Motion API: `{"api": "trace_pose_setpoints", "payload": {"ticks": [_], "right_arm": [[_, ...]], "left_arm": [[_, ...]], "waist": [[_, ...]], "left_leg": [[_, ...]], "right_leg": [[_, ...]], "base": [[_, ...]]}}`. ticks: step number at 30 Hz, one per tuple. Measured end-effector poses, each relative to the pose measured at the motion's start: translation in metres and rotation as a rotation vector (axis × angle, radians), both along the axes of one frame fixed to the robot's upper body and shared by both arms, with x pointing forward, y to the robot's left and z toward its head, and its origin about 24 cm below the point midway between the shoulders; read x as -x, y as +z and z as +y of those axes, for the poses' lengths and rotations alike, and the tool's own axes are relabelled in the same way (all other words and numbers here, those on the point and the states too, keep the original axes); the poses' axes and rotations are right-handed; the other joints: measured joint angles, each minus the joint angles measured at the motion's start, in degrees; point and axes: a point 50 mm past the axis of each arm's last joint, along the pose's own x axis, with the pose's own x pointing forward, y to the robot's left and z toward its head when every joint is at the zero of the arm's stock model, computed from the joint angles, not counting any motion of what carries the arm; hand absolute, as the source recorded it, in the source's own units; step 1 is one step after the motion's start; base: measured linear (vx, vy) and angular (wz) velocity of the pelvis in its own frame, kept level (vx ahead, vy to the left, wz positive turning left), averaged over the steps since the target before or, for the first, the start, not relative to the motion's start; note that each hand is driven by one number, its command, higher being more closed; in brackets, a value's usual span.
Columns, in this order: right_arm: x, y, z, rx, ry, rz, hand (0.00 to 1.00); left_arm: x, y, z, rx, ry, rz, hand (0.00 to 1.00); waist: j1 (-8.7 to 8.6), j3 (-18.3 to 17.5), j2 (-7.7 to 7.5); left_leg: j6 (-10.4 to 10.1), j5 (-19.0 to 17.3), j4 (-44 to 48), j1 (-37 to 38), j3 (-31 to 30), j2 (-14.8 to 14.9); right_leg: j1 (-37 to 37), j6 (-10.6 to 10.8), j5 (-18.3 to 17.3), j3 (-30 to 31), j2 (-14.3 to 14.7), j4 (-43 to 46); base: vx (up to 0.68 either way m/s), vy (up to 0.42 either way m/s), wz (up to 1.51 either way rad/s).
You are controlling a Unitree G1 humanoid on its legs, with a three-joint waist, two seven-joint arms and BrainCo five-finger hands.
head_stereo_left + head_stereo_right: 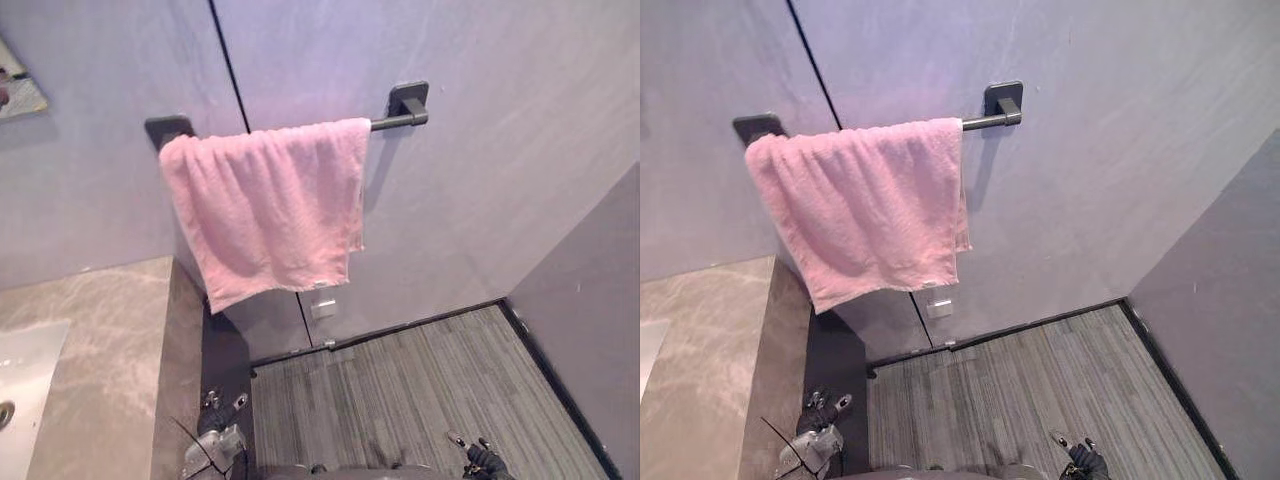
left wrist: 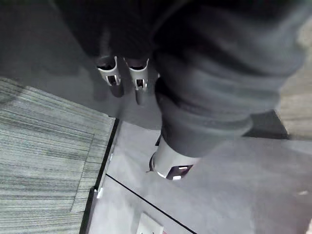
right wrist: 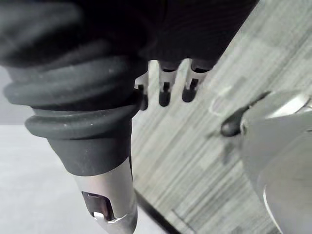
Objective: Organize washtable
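Note:
A pink towel (image 1: 270, 205) hangs spread over a dark bar (image 1: 400, 122) on the grey wall, its lower edge slanting down to the left. The marble washtable (image 1: 110, 340) fills the lower left, with a white sink (image 1: 20, 380) set into it. My left hand (image 1: 215, 445) hangs low beside the washtable's side, far below the towel; its fingers (image 2: 112, 75) are relaxed and hold nothing. My right hand (image 1: 478, 457) hangs low at the right over the floor, its fingers (image 3: 163, 90) straight and empty.
A mirror's corner (image 1: 15, 90) shows at the upper left. A small white plate (image 1: 322, 307) sits on the wall under the towel. Grey plank floor (image 1: 420, 380) runs between the washtable's side and the dark wall (image 1: 590, 300) on the right.

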Motion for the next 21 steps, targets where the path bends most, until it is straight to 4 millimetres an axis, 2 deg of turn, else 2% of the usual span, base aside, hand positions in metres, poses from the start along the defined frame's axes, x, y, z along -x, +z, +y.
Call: {"api": "trace_pose_setpoints", "payload": {"ticks": [2,3,5,6,7,8,11,14,15,16,17,18,19,20,21], "right_arm": [[-0.001,-0.001,0.004,-0.011,0.001,-0.003,0.0],[-0.003,-0.001,0.008,-0.024,0.007,-0.007,0.0],[-0.003,-0.002,0.01,-0.029,0.01,-0.004,0.0],[-0.003,-0.002,0.01,-0.028,0.011,-0.005,0.0],[-0.001,-0.002,0.007,-0.02,0.008,0.0,0.0],[0.001,-0.001,0.003,-0.012,-0.003,0.005,0.0],[0.004,-0.002,0.002,-0.012,-0.012,0.014,0.0],[0.004,0.0,-0.005,0.009,0.002,0.013,0.0],[0.002,0.002,-0.009,0.023,0.016,0.01,0.0],[0.002,0.002,-0.011,0.03,0.024,0.01,0.0],[0.001,0.003,-0.013,0.038,0.027,0.007,0.0],[-0.004,0.004,-0.011,0.036,0.032,-0.006,0.0],[-0.004,0.004,-0.011,0.036,0.031,-0.005,0.0],[-0.001,0.005,-0.018,0.053,0.03,0.002,0.0],[0.002,0.004,-0.018,0.052,0.03,0.012,0.0]], "left_arm": [[0.004,-0.003,-0.001,0.003,-0.005,0.025,0.0],[0.004,-0.005,-0.003,-0.002,-0.033,0.039,0.0],[0.005,-0.006,-0.004,-0.006,-0.058,0.055,0.0],[0.003,-0.006,-0.005,-0.01,-0.074,0.06,0.0],[0.003,-0.008,-0.009,-0.004,-0.089,0.072,0.0],[0.0,-0.009,-0.015,-0.001,-0.129,0.072,0.0],[-0.006,-0.006,-0.016,0.003,-0.147,0.046,0.0],[-0.036,0.019,-0.015,-0.029,-0.181,-0.124,0.0],[-0.049,0.033,-0.013,-0.053,-0.211,-0.211,0.0],[-0.055,0.041,-0.012,-0.066,-0.219,-0.253,0.0],[-0.066,0.056,-0.008,-0.083,-0.212,-0.334,0.0],[-0.075,0.07,-0.004,-0.112,-0.22,-0.402,0.0],[-0.079,0.078,-0.003,-0.124,-0.222,-0.436,0.0],[-0.086,0.092,-0.004,-0.135,-0.213,-0.515,0.0],[-0.087,0.102,0.0,-0.156,-0.196,-0.561,0.0]], "waist": [[-0.24,0.24,0.27],[-0.88,0.57,0.24],[-1.55,0.89,0.38],[-1.56,0.75,-0.63],[-1.6,0.62,-0.24],[-1.6,0.76,0.25],[-1.68,0.58,0.6],[-1.52,-0.14,1.44],[-1.62,-0.63,1.88],[-1.61,-1.03,2.04],[-1.51,-1.41,2.04],[-1.46,-1.12,0.65],[-1.54,-1.33,0.95],[-1.7,-2.06,2.56],[-1.08,-2.76,3.05]], "left_leg": [[0.01,0.01,-0.31,1.38,0.15,0.02],[0.09,-0.04,-0.34,2.33,-0.56,0.43],[0.03,-0.07,-0.33,2.4,-0.97,1.01],[-0.37,-0.31,-0.26,2.26,-1.09,1.29],[-1.15,-0.84,-0.12,2.01,-1.82,1.91],[-1.22,-0.89,-0.02,2.02,-2.56,2.77],[-1.4,-0.92,-0.06,2.68,-3.16,3.9],[-1.63,-0.81,-0.1,2.99,-4.4,3.9],[-1.64,-0.8,0.47,2.63,-5.0,3.53],[-1.64,-0.8,1.18,2.11,-5.36,3.27],[-1.68,-0.79,4.51,0.49,-5.79,2.49],[-2.0,-3.04,5.9,-1.82,-5.92,1.33],[-2.24,-3.13,2.15,-1.56,-6.02,1.3],[-4.64,4.3,-6.56,-1.11,-6.48,2.92],[-2.91,4.79,-6.25,-0.67,-6.51,2.67]], "right_leg": [[-2.24,0.01,-0.07,-0.19,0.26,5.66],[-4.18,-0.43,-1.48,-1.53,0.36,8.36],[-4.98,-0.8,-1.67,-1.95,1.63,5.13],[-4.91,-1.84,0.9,-1.33,2.82,-1.53],[-4.01,-3.14,3.89,-1.73,3.53,-3.63],[-2.47,-3.75,5.01,-2.29,4.17,-6.13],[-0.08,-4.7,5.74,-3.27,4.96,-9.36],[1.71,-4.81,5.96,-3.99,4.75,-11.67],[2.33,-4.76,5.99,-4.77,4.22,-12.35],[2.35,-4.75,6.16,-4.8,3.93,-12.54],[2.92,-4.89,6.87,-4.85,2.82,-13.47],[3.77,-4.76,7.04,-4.93,0.63,-14.14],[4.15,-4.75,7.04,-4.97,0.22,-14.21],[4.4,-4.45,7.17,-6.18,0.85,-14.29],[5.03,-3.55,7.53,-6.36,0.59,-14.67]], "base": [[0.19,0.062,-0.39],[0.17,0.016,-0.2],[0.14,-0.017,0.0],[0.14,-0.049,0.15],[0.2,-0.058,0.22],[0.22,-0.067,0.17],[0.17,-0.068,0.1],[0.16,-0.031,0.17],[0.13,0.024,0.26],[0.13,0.052,0.27],[0.11,0.09,0.23],[0.1,0.093,0.26],[0.08,0.081,0.37],[0.1,0.078,0.21],[0.09,0.086,0.18]]}}
